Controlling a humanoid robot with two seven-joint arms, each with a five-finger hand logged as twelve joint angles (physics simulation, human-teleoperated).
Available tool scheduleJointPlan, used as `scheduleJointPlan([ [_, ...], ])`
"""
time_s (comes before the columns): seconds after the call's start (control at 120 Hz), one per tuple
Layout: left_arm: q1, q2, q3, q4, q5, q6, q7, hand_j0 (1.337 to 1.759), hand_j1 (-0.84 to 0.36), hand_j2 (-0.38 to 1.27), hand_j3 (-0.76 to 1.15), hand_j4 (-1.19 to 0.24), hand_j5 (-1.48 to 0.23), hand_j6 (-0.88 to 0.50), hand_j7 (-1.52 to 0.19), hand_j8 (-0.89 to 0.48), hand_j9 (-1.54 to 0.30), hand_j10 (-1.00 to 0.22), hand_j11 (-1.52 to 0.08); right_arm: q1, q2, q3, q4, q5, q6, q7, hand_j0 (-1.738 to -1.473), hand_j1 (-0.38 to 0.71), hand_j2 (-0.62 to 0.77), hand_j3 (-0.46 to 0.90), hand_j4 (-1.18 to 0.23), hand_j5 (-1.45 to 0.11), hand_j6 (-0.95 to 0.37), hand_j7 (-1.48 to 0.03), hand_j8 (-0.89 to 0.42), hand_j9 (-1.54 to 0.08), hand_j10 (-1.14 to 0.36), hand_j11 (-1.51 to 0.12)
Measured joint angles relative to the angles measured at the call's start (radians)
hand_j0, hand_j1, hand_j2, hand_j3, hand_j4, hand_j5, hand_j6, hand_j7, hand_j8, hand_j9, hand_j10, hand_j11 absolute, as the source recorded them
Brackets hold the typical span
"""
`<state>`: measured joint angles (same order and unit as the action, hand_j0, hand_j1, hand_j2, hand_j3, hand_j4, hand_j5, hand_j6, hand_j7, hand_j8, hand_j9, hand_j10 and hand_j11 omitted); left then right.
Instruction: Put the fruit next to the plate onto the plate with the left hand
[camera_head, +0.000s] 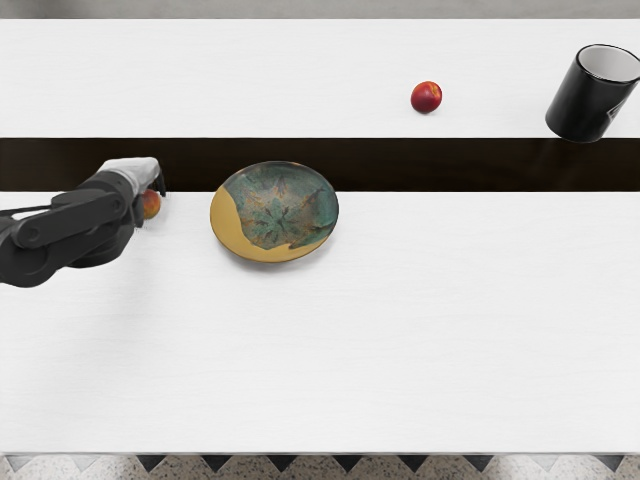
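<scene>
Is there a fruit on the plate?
No, the plate holds nothing; the fruit is off to its side, at the left hand.

A small round red fruit (426, 97) lies on the far worktop (250, 80), right of centre. Well to its right, at the picture's edge, a black mug (590, 95) with a white inside leans, its open mouth toward the upper right. A dark band (450, 163) separates this white surface from the near worktop (400, 340), also white. Speckled floor (300, 467) edged with black triangles runs along the bottom.
</scene>
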<state>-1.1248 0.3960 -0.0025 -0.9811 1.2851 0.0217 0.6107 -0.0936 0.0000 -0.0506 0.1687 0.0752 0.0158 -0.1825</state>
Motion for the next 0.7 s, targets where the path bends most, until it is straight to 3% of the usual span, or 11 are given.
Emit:
scheduleJointPlan([
  [0.2,-0.001,0.002,0.002,0.000,-0.021,-0.006,0.001,1.654,-0.29,0.16,0.01,-0.61,-0.80,-0.47,-0.80,-0.49,-0.80,-0.61,-0.80,0.000,0.000,0.000,0.000,0.000,0.000,0.000,-1.658,-0.35,0.00,0.00,0.00,0.00,0.00,0.00,0.00,0.00,0.00,0.00],
  [0.283,-0.002,0.001,0.002,0.001,-0.029,-0.012,0.001,1.667,-0.31,0.12,0.09,-0.64,-0.83,-0.43,-0.85,-0.45,-0.86,-0.65,-0.86,0.000,0.000,0.000,0.000,0.000,0.000,0.000,-1.658,-0.35,0.00,0.00,0.00,0.00,0.00,0.00,0.00,0.00,0.00,0.00],
  [0.392,-0.011,0.001,0.003,0.001,-0.045,-0.029,0.003,1.670,-0.29,0.16,-0.11,-0.68,-0.88,-0.43,-0.90,-0.43,-0.91,-0.70,-0.90,0.000,0.000,0.000,0.000,0.000,0.000,0.000,-1.658,-0.35,0.00,0.00,0.00,0.00,0.00,0.00,0.00,0.00,0.00,0.00],
  [0.425,-0.016,0.002,0.002,0.001,-0.050,-0.042,0.003,1.659,-0.29,0.25,-0.31,-0.69,-0.90,-0.44,-0.91,-0.44,-0.92,-0.71,-0.91,0.000,0.000,0.000,0.000,0.000,0.000,0.000,-1.658,-0.35,0.00,0.00,0.00,0.00,0.00,0.00,0.00,0.00,0.00,0.00],
  [0.508,-0.037,0.001,-0.001,0.001,-0.064,-0.064,0.001,1.657,-0.29,0.33,-0.20,-0.71,-0.94,-0.44,-0.95,-0.47,-0.95,-0.72,-0.94,0.000,0.000,0.000,0.000,0.000,0.000,0.000,-1.658,-0.35,0.00,0.00,0.00,0.00,0.00,0.00,0.00,0.00,0.00,0.00],
  [0.633,-0.080,0.001,-0.005,-0.001,-0.082,-0.090,0.001,1.655,-0.27,0.22,-0.11,-0.71,-0.98,-0.45,-0.97,-0.46,-0.97,-0.73,-0.97,0.000,0.000,0.000,0.000,0.000,0.000,0.000,-1.658,-0.35,0.00,0.00,0.00,0.00,0.00,0.00,0.00,0.00,0.00,0.00],
  [0.7,-0.131,0.002,-0.007,-0.005,-0.112,-0.118,0.001,1.655,-0.30,0.30,-0.08,-0.68,-1.01,-0.41,-0.98,-0.45,-0.97,-0.73,-0.97,0.000,0.000,0.000,0.000,0.000,0.000,0.000,-1.658,-0.35,0.00,0.00,0.00,0.00,0.00,0.00,0.00,0.00,0.00,0.00],
])
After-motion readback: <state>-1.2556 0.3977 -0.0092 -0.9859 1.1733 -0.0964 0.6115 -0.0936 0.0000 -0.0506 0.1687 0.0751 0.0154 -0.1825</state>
